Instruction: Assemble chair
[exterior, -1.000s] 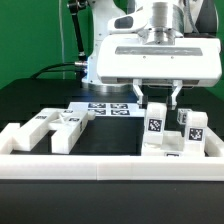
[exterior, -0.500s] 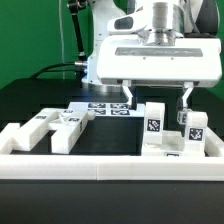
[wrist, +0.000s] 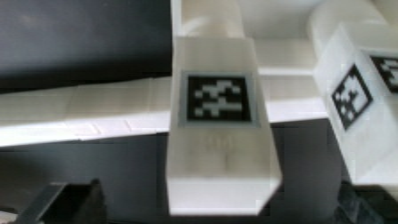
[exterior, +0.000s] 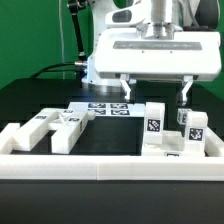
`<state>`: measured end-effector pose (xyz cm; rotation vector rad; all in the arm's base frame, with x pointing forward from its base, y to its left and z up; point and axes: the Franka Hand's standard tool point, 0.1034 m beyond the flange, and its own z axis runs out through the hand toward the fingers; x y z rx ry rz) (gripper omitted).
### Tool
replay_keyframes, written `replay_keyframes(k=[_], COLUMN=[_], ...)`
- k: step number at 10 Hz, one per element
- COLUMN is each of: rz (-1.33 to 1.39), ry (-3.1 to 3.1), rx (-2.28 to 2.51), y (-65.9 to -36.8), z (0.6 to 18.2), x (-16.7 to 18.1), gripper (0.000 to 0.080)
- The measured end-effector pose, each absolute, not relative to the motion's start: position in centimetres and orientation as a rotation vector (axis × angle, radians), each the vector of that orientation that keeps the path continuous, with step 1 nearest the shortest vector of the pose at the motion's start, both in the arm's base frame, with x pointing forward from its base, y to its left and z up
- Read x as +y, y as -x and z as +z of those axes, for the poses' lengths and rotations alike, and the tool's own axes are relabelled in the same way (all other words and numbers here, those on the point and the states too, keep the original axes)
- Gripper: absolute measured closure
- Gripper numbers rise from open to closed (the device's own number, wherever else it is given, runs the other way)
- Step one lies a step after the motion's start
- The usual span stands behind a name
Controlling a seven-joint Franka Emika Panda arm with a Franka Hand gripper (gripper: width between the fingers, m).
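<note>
White upright block (exterior: 154, 125) stands free below the gripper (exterior: 156, 96), jaws wide apart; a straight vertical rise, I judge, avoids nudging it

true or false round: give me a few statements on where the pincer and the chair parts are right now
1. The pincer is open and holds nothing. True.
2. The marker board lies flat. True.
3. The pincer hangs over the marker board. False: it hangs above the upright part at the exterior view's right.
4. That upright part bears no tag. False: a black-and-white tag shows on its face.
</note>
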<state>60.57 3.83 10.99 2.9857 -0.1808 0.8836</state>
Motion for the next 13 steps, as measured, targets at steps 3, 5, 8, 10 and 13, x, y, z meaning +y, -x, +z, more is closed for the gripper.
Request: replay_keyframes(k=[3, 5, 8, 10, 13], rz=[0.821, 0.549, 0.212, 0.036, 0.063], ry=[-3.01, -3.091, -3.162, -3.184, -3.18], rx=[-0.182, -0.184, -0.206, -0.209, -0.215], y=[-60.4, -60.2, -60.2, -59.8, -60.3], z=[10.5, 9.6, 9.0, 9.0, 9.0], x=[4.0, 3.6, 3.6, 3.8, 3.4], gripper=[0.0151, 0.0151, 0.0151, 0.0151, 0.0151])
